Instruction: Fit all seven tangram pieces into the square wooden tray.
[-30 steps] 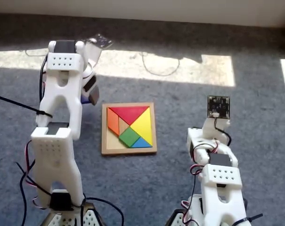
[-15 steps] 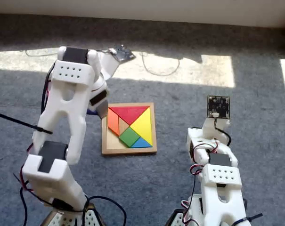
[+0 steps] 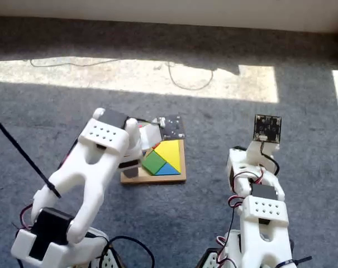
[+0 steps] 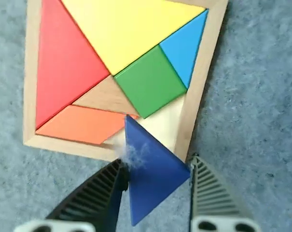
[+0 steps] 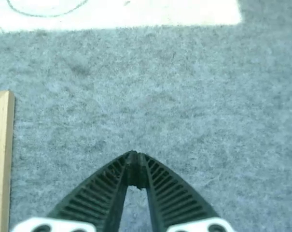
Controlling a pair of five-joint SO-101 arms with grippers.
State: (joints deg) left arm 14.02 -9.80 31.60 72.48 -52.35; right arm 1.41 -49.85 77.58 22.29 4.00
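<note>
Left gripper (image 4: 157,162): my two fingers stand moderately apart, each pressed against one side of the dark blue triangle (image 4: 150,179), which I hold over the rim of the tray (image 4: 32,72) at the one corner with bare floor. The triangle's leading tip points into the tray and reaches the spot where the green square (image 4: 150,79) and the orange parallelogram (image 4: 83,124) nearly meet; whether the piece touches the tray's rim or floor, I cannot tell. Six pieces lie flat inside the tray: the red triangle (image 4: 63,63) along one wall, the yellow triangle (image 4: 126,29) along the adjoining wall, the light blue triangle (image 4: 184,48) against the wall opposite the red one, the green square at the tray's centre, the tan triangle (image 4: 104,96) between red, green and orange, and the orange parallelogram along the wall under my gripper. The bare patch of tray floor (image 4: 162,126) lies between the green square and the tray's corner, partly under the blue tip. In the high view my left arm (image 3: 101,151) covers the tray's (image 3: 152,179) left half. Right gripper (image 5: 134,157): my fingers are pressed together with nothing between them, above the grey carpet (image 5: 184,96) well apart from the tray's (image 5: 2,154) right-hand wall.
</note>
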